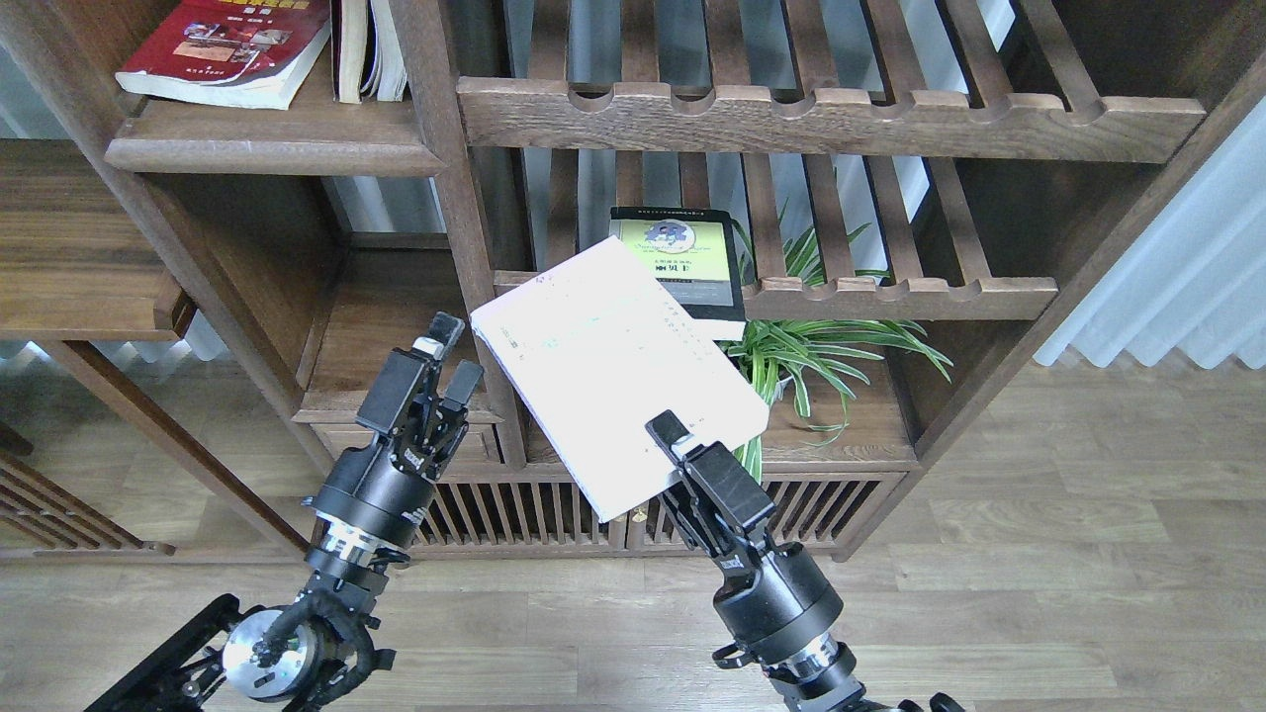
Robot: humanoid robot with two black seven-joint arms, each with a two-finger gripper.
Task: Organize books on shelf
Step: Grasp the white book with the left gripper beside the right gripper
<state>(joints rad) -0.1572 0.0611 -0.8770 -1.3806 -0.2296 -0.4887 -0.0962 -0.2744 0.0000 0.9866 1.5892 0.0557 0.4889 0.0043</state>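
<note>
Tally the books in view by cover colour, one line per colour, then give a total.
Red book, lying flat on the solid upper shelf: 1
White book, held by the right gripper: 1
Black book with a yellow-green panel, on the slatted rack: 1
Colour unclear, upright book beside the red one: 1
Total: 4

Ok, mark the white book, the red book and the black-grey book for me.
white book [603,346], head view, middle of its pale cover.
red book [232,44], head view, cover near the photos.
black-grey book [676,247], head view, yellow-green panel.
</note>
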